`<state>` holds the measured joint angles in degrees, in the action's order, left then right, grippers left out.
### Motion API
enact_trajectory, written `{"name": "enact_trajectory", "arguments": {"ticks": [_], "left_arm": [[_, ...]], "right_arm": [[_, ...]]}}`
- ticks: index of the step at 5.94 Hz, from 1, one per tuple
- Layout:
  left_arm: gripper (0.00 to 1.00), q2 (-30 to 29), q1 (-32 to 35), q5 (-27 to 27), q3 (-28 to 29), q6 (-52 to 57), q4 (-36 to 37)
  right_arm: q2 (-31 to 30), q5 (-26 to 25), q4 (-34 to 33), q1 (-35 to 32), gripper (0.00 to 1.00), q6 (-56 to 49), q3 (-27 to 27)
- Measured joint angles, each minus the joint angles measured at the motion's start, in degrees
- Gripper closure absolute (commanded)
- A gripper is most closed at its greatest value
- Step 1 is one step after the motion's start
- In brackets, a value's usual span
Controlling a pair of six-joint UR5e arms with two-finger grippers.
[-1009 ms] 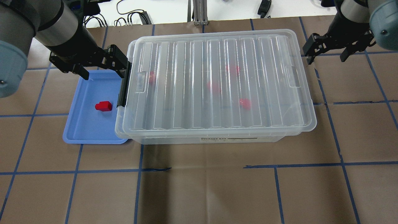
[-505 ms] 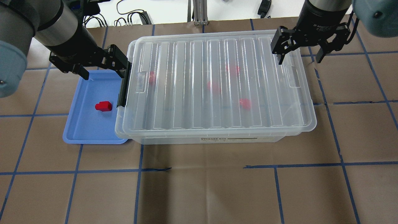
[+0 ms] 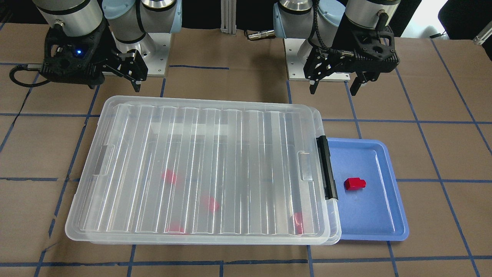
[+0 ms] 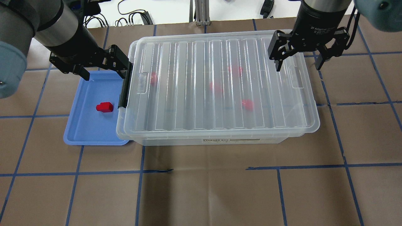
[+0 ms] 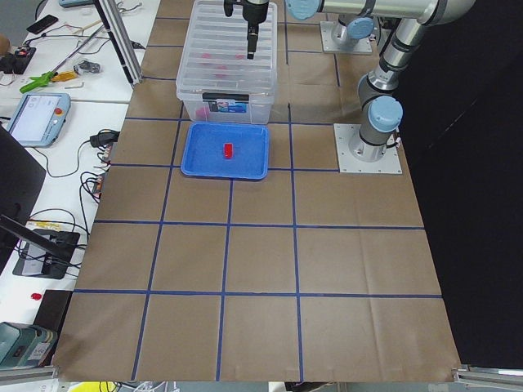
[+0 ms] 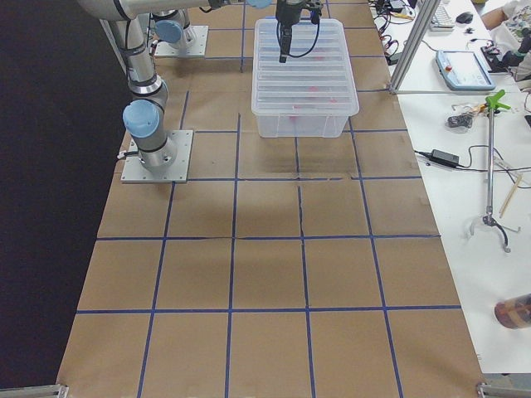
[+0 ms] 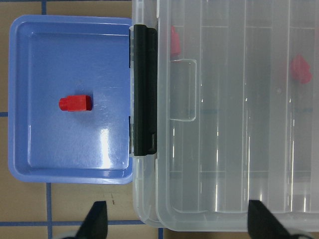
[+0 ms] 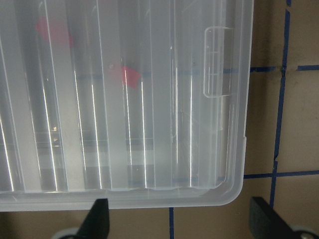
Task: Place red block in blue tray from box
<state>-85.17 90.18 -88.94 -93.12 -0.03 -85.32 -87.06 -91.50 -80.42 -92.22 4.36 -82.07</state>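
Note:
One red block [image 4: 104, 107] lies in the blue tray [image 4: 88, 128], left of the box [image 4: 216, 84]; it also shows in the left wrist view [image 7: 75, 103]. The box's ribbed lid is on, with the black clip [image 4: 124, 91] at the tray end. Several red blocks [image 4: 247, 104] show blurred through the lid. My left gripper [image 4: 103, 71] is open and empty, above the near edges of the tray and the box. My right gripper [image 4: 297, 66] is open and empty, above the lid's near right corner, straddling the lid's right edge [image 8: 239, 99].
The tray's near-right corner sits tucked under the box's overhanging lid rim. Cables and a metal post [image 4: 201, 12] lie beyond the table's far edge. The arm bases [image 3: 153, 38] stand behind the box. Brown paper with blue tape lines covers the table [image 4: 207, 188].
My right gripper has swung left and up, from beyond the box's right end to above the lid's near right corner. The left arm, tray and blocks have not moved.

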Motion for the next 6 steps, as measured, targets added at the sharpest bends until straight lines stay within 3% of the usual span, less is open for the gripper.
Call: {"name": "enact_trajectory", "arguments": {"ticks": [6], "left_arm": [[0.01,0.0,0.1,-0.1,0.0,0.1,0.0]], "right_arm": [[0.1,1.3,-0.5,0.3,0.0,0.3,0.0]]}}
